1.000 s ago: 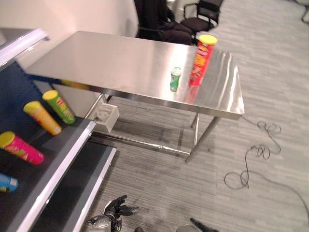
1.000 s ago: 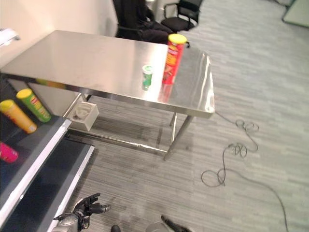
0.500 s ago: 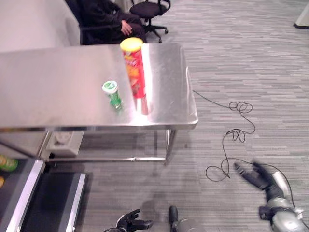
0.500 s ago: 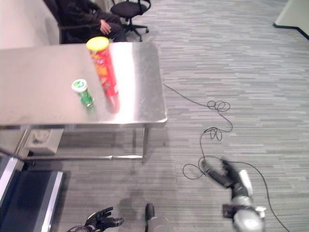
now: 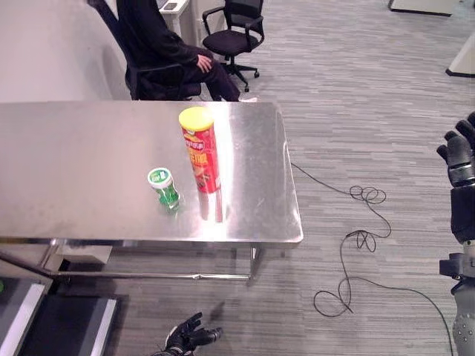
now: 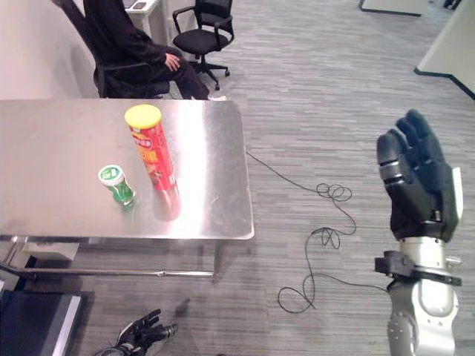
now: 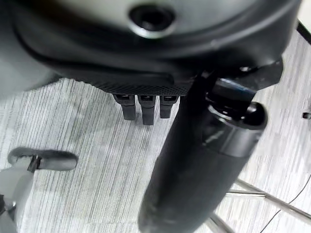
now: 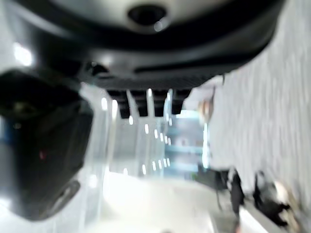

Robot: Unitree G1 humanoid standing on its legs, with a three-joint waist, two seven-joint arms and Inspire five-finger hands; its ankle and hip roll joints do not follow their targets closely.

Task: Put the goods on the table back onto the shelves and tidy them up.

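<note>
Right eye view, nearest first: the left hand (image 6: 141,334) hangs low over the floor near the bench's front edge, fingers spread and relaxed, holding nothing. The right hand (image 6: 414,176) is raised well off to the bench's right side, fingers straight and close together, palm empty, nowhere near the goods.

On the steel bench (image 6: 52,215) stand the two things that remain to be shelved. The small green-lidded cup (image 6: 116,185) sits upright toward the front edge, right of the middle. Just beside it, on the side nearer the right edge and slightly further back, stands the tall red chip can (image 6: 152,158) with its yellow lid; the two are close but look apart. Both are closed, so what is inside cannot be seen.

By my judgement the can is light and stiff-walled but tall and narrow, so it would tip easily on the slick metal top; a wrap round its middle, below the lid, seems the safest hold. The cup looks light and small, probably thin-walled and easily crushed; a gentle pinch round its body should do, and taking it first would risk knocking the can.

Beyond the bench's back edge a person in dark clothes (image 6: 122,41) sits on a chair, and a second black office chair (image 6: 205,22) stands further off.
</note>
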